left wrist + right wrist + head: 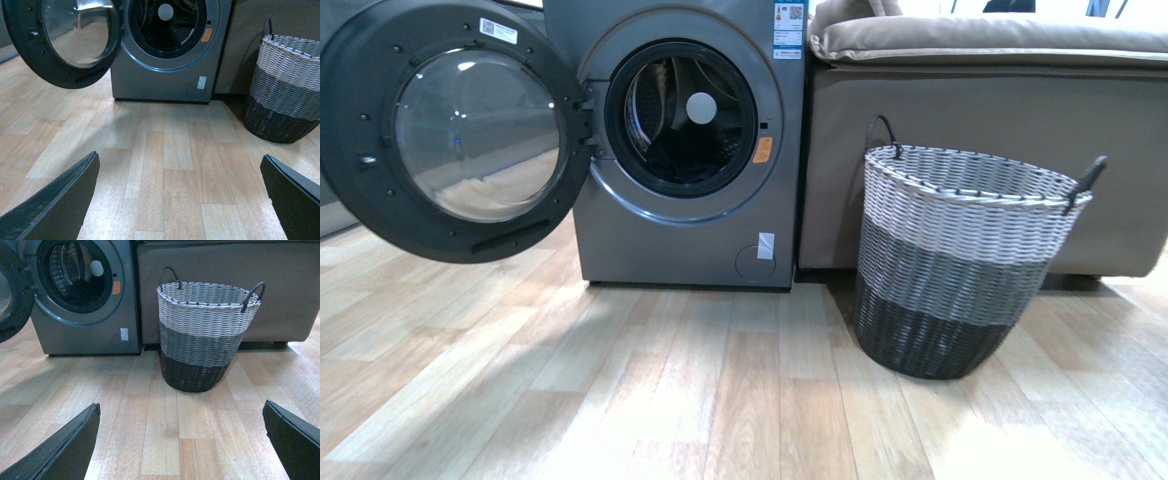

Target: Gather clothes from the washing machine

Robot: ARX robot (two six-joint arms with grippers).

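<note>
The grey washing machine (670, 245) stands at the back left with its round door (460, 130) swung open to the left. Low in the steel drum lies a dark heap, the clothes (685, 165), too shadowed to make out in detail. Neither arm shows in the front view. My left gripper (180, 200) hangs open over bare floor, well short of the washing machine (155, 85), with black fingers (55, 205) spread wide. My right gripper (180, 445) is also open and holds nothing, facing the woven basket (202, 335).
A grey-white and black woven basket (960, 260) with two handles stands on the wooden floor (720, 400) to the right of the machine. Behind it is a beige sofa (980, 110). The open door juts out over the floor at the left.
</note>
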